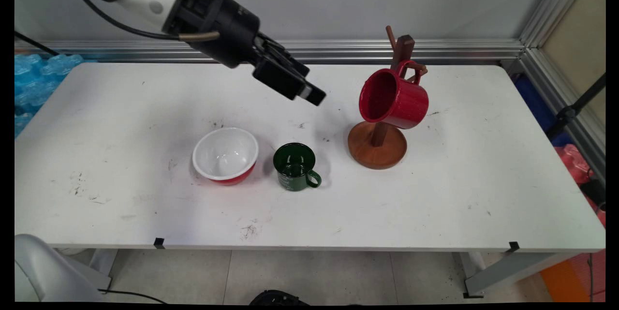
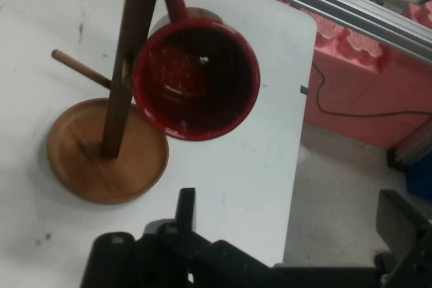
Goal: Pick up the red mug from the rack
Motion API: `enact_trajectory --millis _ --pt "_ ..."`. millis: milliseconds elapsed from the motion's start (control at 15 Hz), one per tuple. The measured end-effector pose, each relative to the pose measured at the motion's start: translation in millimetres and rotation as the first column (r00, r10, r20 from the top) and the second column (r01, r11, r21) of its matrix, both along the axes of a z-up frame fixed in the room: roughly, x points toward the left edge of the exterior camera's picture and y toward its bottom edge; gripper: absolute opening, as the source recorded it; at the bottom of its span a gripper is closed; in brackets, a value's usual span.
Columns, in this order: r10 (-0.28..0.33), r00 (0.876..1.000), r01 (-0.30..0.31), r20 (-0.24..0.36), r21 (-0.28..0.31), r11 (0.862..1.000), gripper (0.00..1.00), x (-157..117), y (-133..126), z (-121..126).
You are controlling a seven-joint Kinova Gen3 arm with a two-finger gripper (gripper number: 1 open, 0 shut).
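We see the red mug (image 1: 394,99) hung on the wooden rack (image 1: 377,144) toward the table's (image 1: 435,203) far right; our gripper (image 1: 309,92) hovers nearby, fingers apart, empty.

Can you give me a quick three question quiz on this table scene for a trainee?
1. True or false: the red mug hangs by its handle on the wooden mug tree.
2. What sits nearest the green mug? A. mug tree B. white bowl with red outside C. end effector
3. Fill in: the end effector holds ____.

Key: 1 true; 2 B; 3 nothing.
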State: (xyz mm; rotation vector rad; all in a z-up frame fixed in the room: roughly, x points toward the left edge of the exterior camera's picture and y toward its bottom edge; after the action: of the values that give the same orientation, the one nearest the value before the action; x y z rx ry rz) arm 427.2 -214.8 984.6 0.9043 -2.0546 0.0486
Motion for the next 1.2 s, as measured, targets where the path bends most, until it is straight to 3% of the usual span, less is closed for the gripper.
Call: enact_trajectory --millis 800,1200 --pt "0.071 0.997 -0.071 -0.011 -0.010 0.997 1.00 -80 1 -13" --pt "0.100 0.995 -0.100 -0.014 -0.016 0.995 1.00 -104 -9 -22"
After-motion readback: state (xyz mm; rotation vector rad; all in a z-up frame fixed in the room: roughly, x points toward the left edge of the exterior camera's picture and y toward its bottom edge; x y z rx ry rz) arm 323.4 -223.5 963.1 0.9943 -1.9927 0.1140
